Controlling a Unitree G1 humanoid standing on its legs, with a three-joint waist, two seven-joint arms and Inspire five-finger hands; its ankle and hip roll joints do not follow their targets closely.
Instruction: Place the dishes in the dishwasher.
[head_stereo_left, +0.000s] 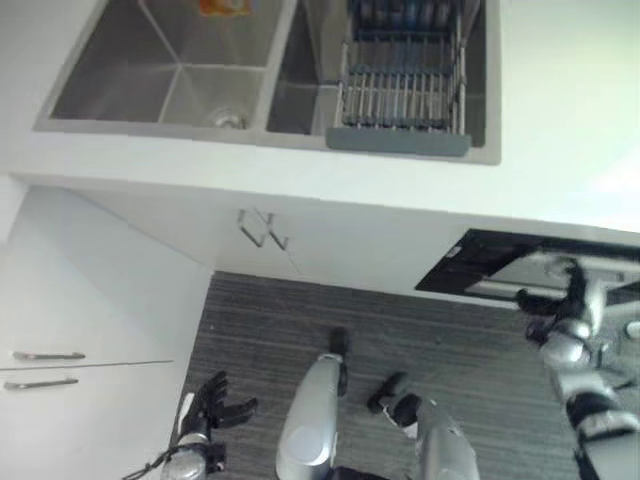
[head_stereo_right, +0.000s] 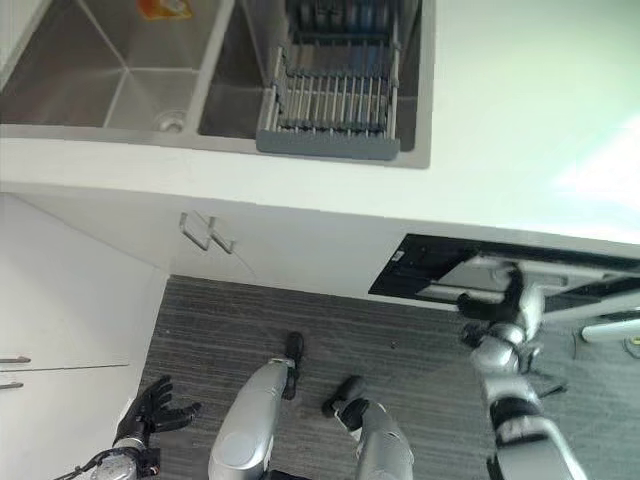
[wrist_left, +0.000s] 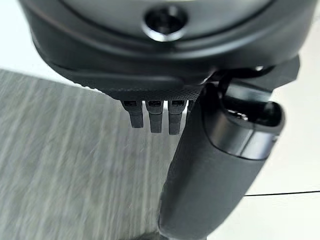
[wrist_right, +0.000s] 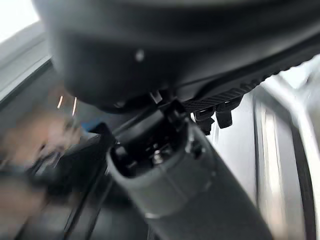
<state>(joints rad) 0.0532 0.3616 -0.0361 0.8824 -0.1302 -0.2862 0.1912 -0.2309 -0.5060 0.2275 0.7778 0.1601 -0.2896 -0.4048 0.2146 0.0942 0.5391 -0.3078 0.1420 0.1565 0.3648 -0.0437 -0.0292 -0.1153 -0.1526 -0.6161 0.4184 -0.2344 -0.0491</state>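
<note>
No legible text, numbers or signs anywhere. Only candidate: a small orange-and-yellow printed item (head_stereo_left: 224, 7) at 12 o'clock, in the left basin of the steel double sink (head_stereo_left: 120, 95). It has printing on it, but it's too blurred and cut off to read. The grey wire dish rack (head_stereo_left: 402, 95), the white cabinet fronts (head_stereo_left: 70, 330) and the dark open dishwasher front (head_stereo_left: 490, 262) at 3 o'clock carry no readable markings. Wrist views: nothing printed that can be made out.
</note>
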